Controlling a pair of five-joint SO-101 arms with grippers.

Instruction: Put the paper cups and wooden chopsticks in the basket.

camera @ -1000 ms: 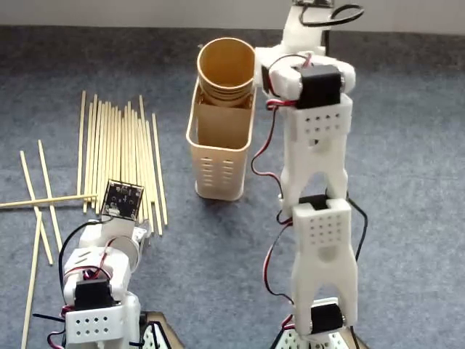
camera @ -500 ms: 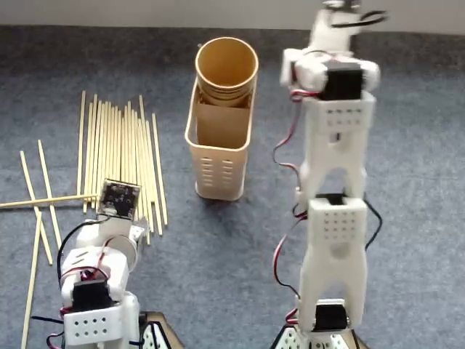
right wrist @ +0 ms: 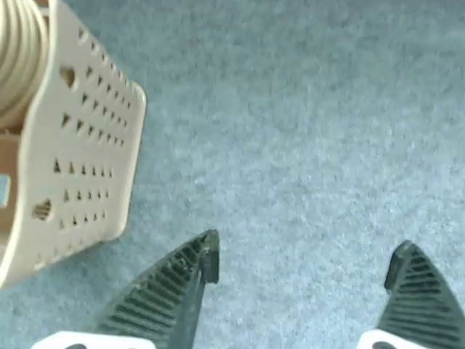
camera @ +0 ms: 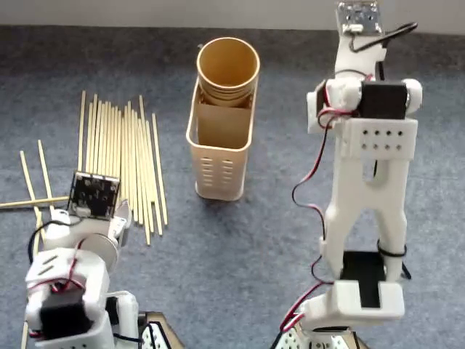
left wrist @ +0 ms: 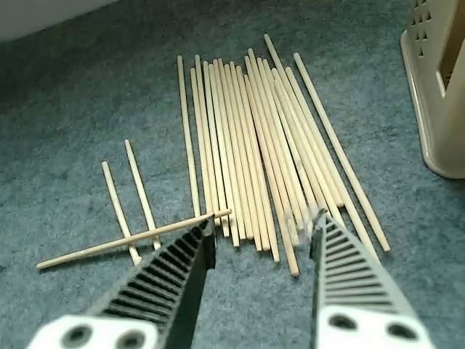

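Observation:
A stack of paper cups (camera: pixel 227 69) stands in the far end of the beige basket (camera: pixel 218 171); the cups' ribbed rims (right wrist: pixel 18 58) and the basket's perforated wall (right wrist: pixel 80 160) also appear in the right wrist view. A bundle of wooden chopsticks (camera: pixel 120 156) lies on the carpet left of the basket, with a few loose chopsticks (camera: pixel 33 193) farther left. My left gripper (left wrist: pixel 263 229) is open high above the near ends of the bundle (left wrist: pixel 254 145). My right gripper (right wrist: pixel 306 254) is open wide over bare carpet, to the right of the basket.
Grey carpet covers the table. The right arm (camera: pixel 367 138) stands tall to the right of the basket, the left arm (camera: pixel 73 254) at the front left. A basket corner (left wrist: pixel 443 94) sits near the bundle. One chopstick (left wrist: pixel 131 240) lies crosswise.
The right arm has swung rightward, away from the cups and basket. The left arm has risen a little. Cups stay in the basket.

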